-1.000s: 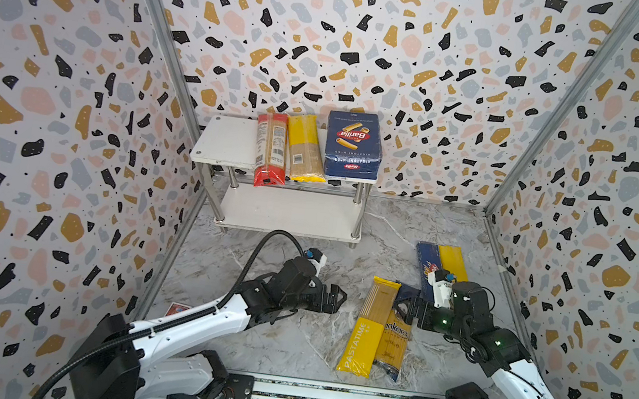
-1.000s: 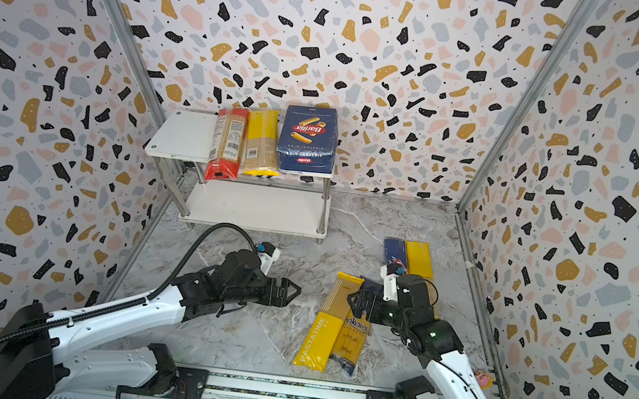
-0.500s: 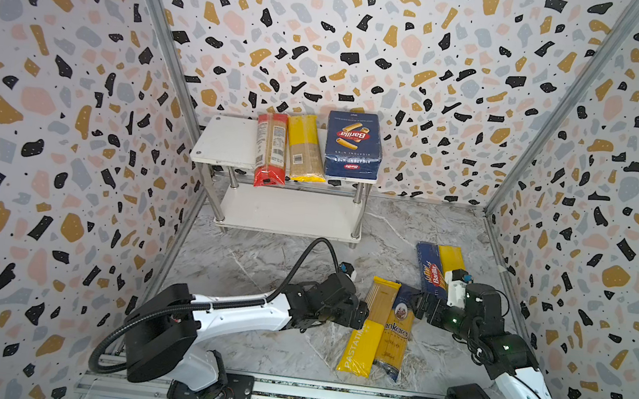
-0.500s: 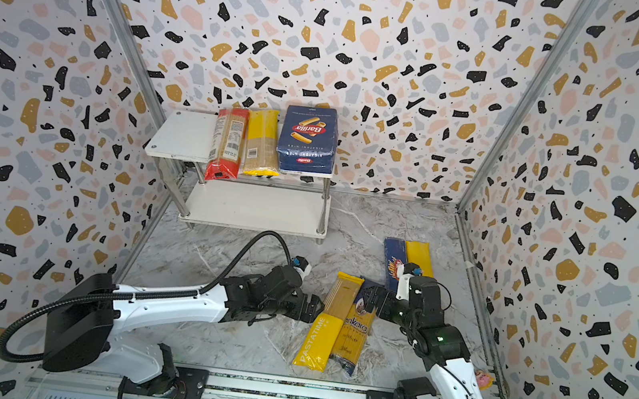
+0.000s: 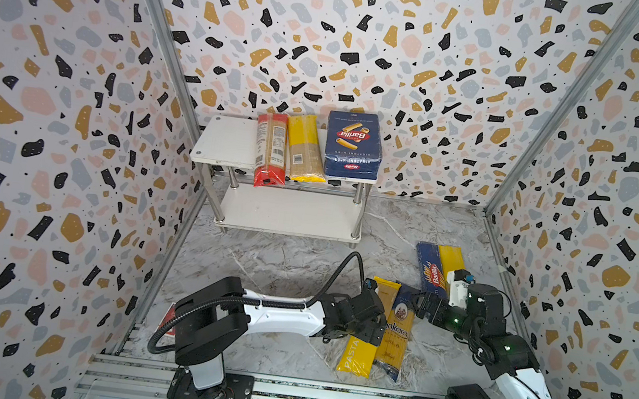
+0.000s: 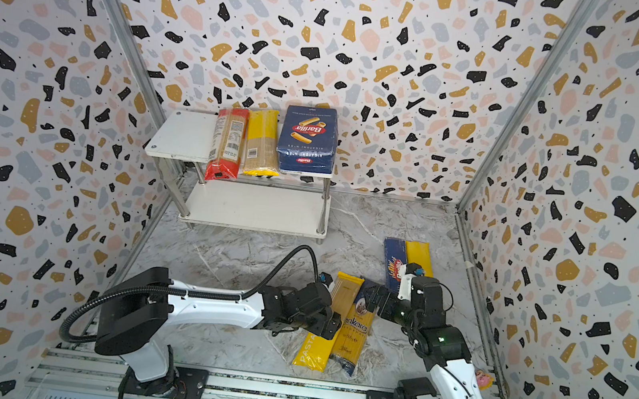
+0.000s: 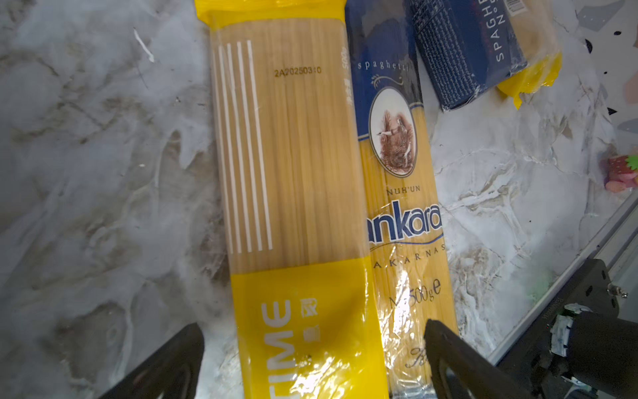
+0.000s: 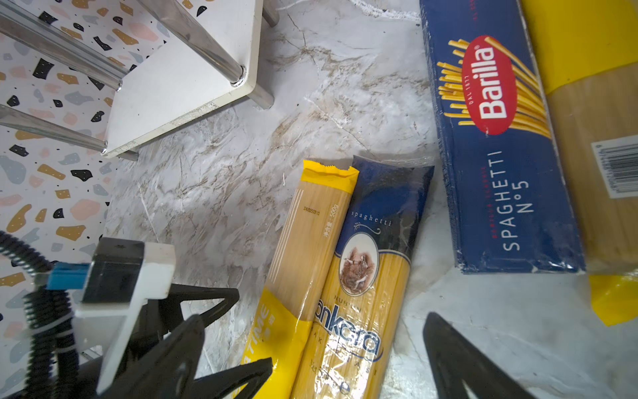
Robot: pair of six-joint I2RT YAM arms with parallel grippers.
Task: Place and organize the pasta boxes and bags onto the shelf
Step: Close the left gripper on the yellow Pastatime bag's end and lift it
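Observation:
The shelf [image 5: 229,142] stands at the back. Its top board holds a red-ended bag [image 5: 271,148], a yellow-ended bag [image 5: 303,150] and the wide Barilla box [image 5: 353,144]. On the floor lie the PASTATIME bag [image 7: 293,155] and the ankara bag [image 7: 397,214], side by side. The long Barilla spaghetti box [image 8: 500,155] and another yellow-ended bag [image 8: 593,165] lie further right. My left gripper [image 7: 312,331] is open low over the PASTATIME bag, one finger reaching over the ankara bag. My right gripper [image 8: 314,319] hangs open over the ankara bag's far half.
The shelf's lower board [image 5: 290,213] is bare. Terrazzo walls close in on three sides and an aluminium rail [image 5: 325,394] runs along the front. A small pink-and-red toy [image 6: 483,379] sits by the right wall. A red card [image 5: 168,317] lies at the left wall.
My left arm has swung right across the floor until its gripper is over the PASTATIME bag. The right gripper has barely shifted. Both have stayed open.

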